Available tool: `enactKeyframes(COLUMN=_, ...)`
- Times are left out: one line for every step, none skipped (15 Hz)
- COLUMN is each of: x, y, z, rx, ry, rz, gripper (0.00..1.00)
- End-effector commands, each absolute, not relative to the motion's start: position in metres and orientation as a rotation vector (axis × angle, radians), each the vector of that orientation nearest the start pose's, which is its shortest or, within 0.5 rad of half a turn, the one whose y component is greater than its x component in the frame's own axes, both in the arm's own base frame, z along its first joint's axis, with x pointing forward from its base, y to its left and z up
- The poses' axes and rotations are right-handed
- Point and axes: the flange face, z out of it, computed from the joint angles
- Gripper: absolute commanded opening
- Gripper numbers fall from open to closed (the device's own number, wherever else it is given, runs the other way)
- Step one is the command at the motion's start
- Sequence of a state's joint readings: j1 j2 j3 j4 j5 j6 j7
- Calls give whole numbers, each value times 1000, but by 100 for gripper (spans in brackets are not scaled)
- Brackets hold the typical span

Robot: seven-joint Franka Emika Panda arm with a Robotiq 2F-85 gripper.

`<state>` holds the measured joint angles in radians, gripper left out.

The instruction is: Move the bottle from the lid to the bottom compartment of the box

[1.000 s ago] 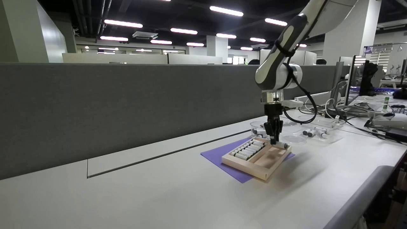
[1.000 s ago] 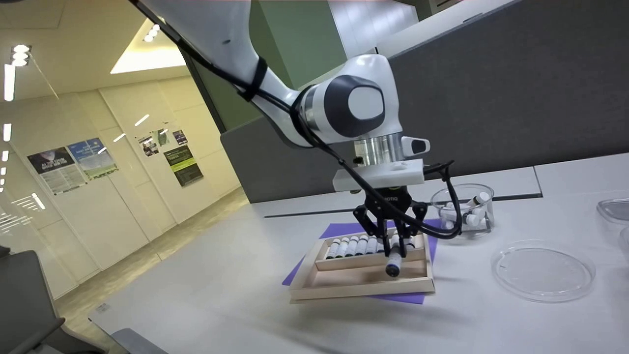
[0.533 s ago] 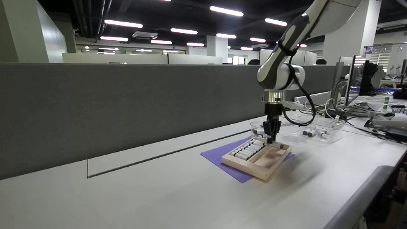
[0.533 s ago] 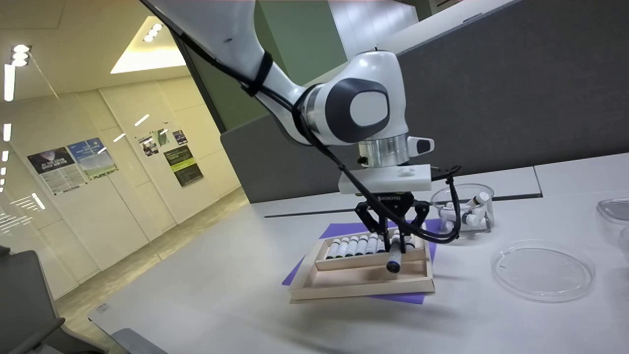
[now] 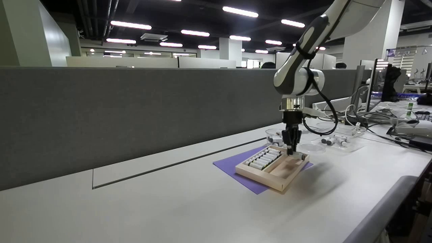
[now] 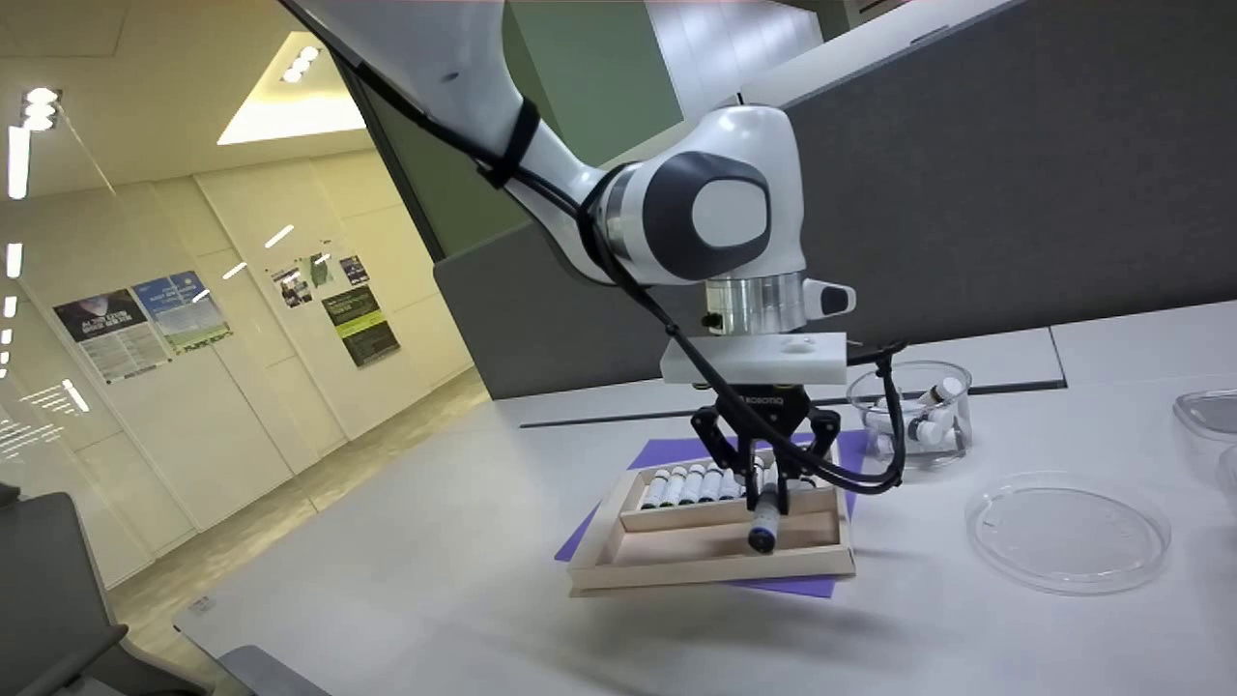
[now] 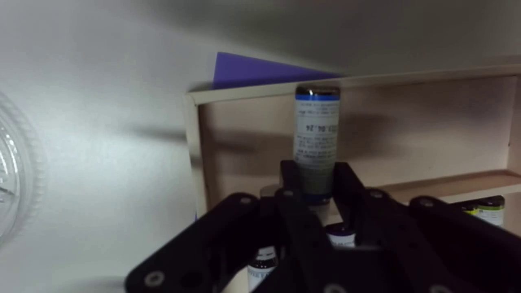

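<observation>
My gripper point(image 6: 767, 505) is shut on a small white-labelled bottle point(image 6: 764, 527) with a blue band and dark base. The bottle lies roughly level, pointing away from the jaws, over the lower compartment of the tan box point(image 6: 715, 572). In the wrist view the bottle point(image 7: 316, 130) sits between the fingertips point(image 7: 315, 167), its dark end close to the box's long outer wall point(image 7: 252, 91). It seems a little above the compartment floor point(image 7: 431, 134). A row of white bottles point(image 5: 261, 162) fills the upper compartment. A round clear lid-like dish point(image 6: 1068, 532) lies beside the box.
A purple sheet point(image 5: 233, 165) lies under the box. A clear beaker point(image 6: 913, 416) with several bottles stands behind it. More bottles point(image 5: 334, 140) lie on clear plastic farther along the table. A grey partition point(image 5: 135, 118) runs along the back. A cable loop point(image 6: 894, 425) hangs by the gripper.
The gripper and bottle rose slightly, then came lower toward the box. In an exterior view they also shifted a little to the left. The box has not moved, and the bottle stays held.
</observation>
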<state>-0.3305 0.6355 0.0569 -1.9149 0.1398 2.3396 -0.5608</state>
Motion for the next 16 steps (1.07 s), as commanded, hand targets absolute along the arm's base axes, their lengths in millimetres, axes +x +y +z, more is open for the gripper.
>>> enactKeyframes(x=576, y=-163, z=148, rx=-2914, ry=-225, rz=213, gripper=5)
enactKeyframes(x=577, y=-163, z=148, rx=-2914, ry=-224, rz=202, gripper=5)
enactKeyframes(x=577, y=-164, z=148, rx=-2917, ry=-218, rz=177, gripper=5)
enactKeyframes(x=578, y=-164, z=149, rx=-2923, ry=-218, rz=149, gripper=5)
enactKeyframes(x=579, y=-164, z=149, rx=-2925, ry=-211, rz=138, gripper=5)
enactKeyframes(x=580, y=-165, z=149, rx=-2929, ry=-208, rz=126, gripper=5)
enactKeyframes(x=580, y=-165, z=148, rx=-2932, ry=-206, rz=117, gripper=5)
enactKeyframes(x=581, y=-166, z=147, rx=-2934, ry=-203, rz=115, gripper=5)
enactKeyframes(x=581, y=-166, z=146, rx=-2934, ry=-201, rz=122, gripper=5)
enactKeyframes(x=581, y=-165, z=144, rx=-2937, ry=-202, rz=135, gripper=5)
enactKeyframes(x=581, y=-165, z=143, rx=-2939, ry=-202, rz=148, gripper=45)
enactKeyframes(x=582, y=-165, z=144, rx=-2939, ry=-201, rz=156, gripper=47)
enactKeyframes(x=582, y=-165, z=144, rx=-2941, ry=-195, rz=164, gripper=53)
enactKeyframes(x=582, y=-166, z=146, rx=-2942, ry=-187, rz=166, gripper=60)
enactKeyframes(x=582, y=-166, z=147, rx=-2942, ry=-186, rz=170, gripper=69)
enactKeyframes(x=582, y=-167, z=149, rx=-2943, ry=-181, rz=170, gripper=75)
